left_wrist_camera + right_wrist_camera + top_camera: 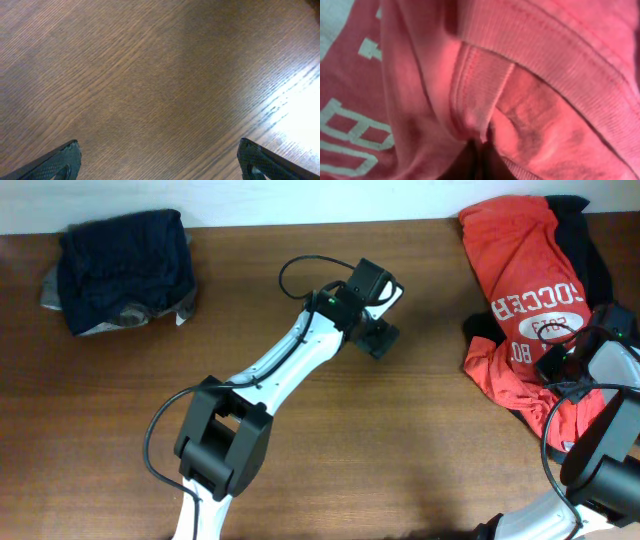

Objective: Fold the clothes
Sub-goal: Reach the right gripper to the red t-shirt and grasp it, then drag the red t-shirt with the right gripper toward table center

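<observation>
- Though upside down from overhead, shirt (520, 270) lettering reads "OCCER"; wrist view shows "BO".
- Oval print too small to read.
- Right gripper (556, 362) pressed shut, pinching shirt's ribbed edge; left gripper (157, 145) spread wide over table (400, 440).
- Shirt red-orange, crumpled, far right of table.

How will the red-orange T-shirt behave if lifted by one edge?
Likely floppy: the T-shirt lies crumpled in soft folds. Probably light, so it should hang and trail from wherever it is held. It may drag along the black garment lying against it.
</observation>
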`<action>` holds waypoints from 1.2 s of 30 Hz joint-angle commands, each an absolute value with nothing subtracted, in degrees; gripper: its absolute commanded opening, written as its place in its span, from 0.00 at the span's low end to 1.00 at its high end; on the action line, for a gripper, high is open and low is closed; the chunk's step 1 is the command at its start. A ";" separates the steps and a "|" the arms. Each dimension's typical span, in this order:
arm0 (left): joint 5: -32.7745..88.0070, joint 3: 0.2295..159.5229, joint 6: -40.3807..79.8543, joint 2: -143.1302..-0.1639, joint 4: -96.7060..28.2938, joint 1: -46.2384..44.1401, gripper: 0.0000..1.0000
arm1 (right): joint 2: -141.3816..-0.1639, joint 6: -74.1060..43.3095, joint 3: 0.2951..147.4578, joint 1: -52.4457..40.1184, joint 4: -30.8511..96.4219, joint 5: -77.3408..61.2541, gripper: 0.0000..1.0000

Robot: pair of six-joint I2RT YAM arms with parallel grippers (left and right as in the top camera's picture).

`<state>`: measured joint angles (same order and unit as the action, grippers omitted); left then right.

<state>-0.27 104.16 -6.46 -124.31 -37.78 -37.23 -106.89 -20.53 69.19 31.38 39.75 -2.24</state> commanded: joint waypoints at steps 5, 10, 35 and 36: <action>-0.86 109.19 -7.35 -124.60 -41.12 -32.86 0.99 | -105.19 -16.93 71.02 31.53 40.36 -11.97 0.04; -0.84 117.62 -7.16 -123.04 -48.34 -28.69 0.99 | -102.08 -12.91 72.88 31.46 42.74 -19.64 0.04; 0.19 125.05 -6.76 -109.89 -58.46 -6.94 0.99 | -89.19 -17.78 78.26 -1.15 35.83 -23.33 0.04; 0.19 125.05 -6.76 -109.89 -58.81 -6.33 0.99 | -89.21 -18.74 78.26 -3.18 34.06 -23.22 0.04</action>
<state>-0.27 123.72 -6.44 -111.15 -58.00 -8.12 -90.21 -15.31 77.34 1.98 36.84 -22.37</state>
